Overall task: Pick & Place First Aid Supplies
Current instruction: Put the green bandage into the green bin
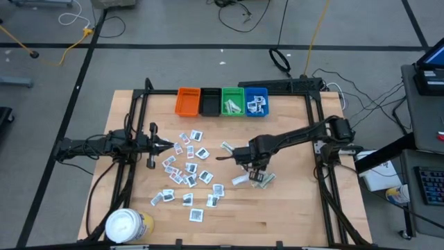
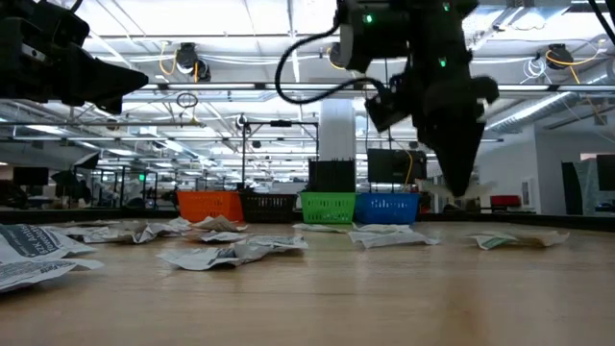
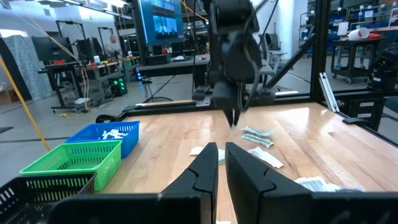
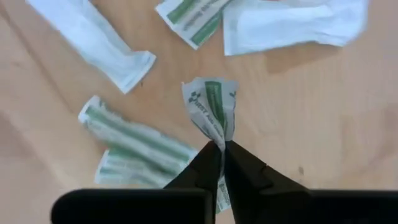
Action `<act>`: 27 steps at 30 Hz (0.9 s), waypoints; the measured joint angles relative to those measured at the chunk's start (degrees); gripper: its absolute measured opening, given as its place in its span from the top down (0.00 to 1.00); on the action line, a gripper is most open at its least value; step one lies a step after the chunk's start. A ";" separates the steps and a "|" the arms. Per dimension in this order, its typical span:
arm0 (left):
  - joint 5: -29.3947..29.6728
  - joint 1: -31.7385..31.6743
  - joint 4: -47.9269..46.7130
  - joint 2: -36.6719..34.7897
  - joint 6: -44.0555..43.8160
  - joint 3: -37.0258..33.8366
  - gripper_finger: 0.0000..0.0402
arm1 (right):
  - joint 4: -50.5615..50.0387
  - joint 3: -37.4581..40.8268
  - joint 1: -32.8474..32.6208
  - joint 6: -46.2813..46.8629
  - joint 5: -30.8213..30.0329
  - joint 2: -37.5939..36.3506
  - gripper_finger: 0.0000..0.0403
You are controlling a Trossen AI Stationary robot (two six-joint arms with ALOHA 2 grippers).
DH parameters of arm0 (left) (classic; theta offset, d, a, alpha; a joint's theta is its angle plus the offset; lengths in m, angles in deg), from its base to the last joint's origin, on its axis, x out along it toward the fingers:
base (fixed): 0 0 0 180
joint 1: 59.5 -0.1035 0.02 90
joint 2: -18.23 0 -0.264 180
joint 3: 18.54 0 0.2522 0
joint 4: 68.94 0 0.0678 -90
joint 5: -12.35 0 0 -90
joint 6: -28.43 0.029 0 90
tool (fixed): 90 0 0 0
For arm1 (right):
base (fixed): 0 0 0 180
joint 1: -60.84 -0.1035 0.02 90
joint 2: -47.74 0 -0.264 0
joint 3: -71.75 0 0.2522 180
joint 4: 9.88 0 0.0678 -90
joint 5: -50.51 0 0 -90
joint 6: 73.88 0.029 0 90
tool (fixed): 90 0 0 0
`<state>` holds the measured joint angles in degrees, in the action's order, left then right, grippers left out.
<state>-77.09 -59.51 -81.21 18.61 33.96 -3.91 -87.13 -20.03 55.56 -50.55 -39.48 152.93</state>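
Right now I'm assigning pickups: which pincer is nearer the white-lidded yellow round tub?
Left. The left pincer sits up-table from the white-lidded yellow round tub; the right pincer is far across the table.

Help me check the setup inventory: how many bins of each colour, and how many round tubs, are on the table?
Orange bin: 1
Black bin: 1
Green bin: 1
Blue bin: 1
Yellow tub with white lid: 1
Total: 5
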 joint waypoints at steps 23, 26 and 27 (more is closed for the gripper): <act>0.00 0.00 0.00 0.00 -0.01 0.02 0.91 | -5.78 -10.65 14.69 0.96 4.52 -1.64 0.99; 0.00 0.00 0.00 0.00 0.01 0.00 0.91 | -4.34 -10.65 19.03 1.05 4.52 -1.73 0.99; 0.00 0.00 0.01 0.00 0.01 0.02 0.91 | -4.05 -10.65 20.43 1.05 4.52 -1.73 0.99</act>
<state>-77.09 -59.51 -81.20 18.61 33.97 -3.89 -91.18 -30.68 75.99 -49.50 -34.95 151.20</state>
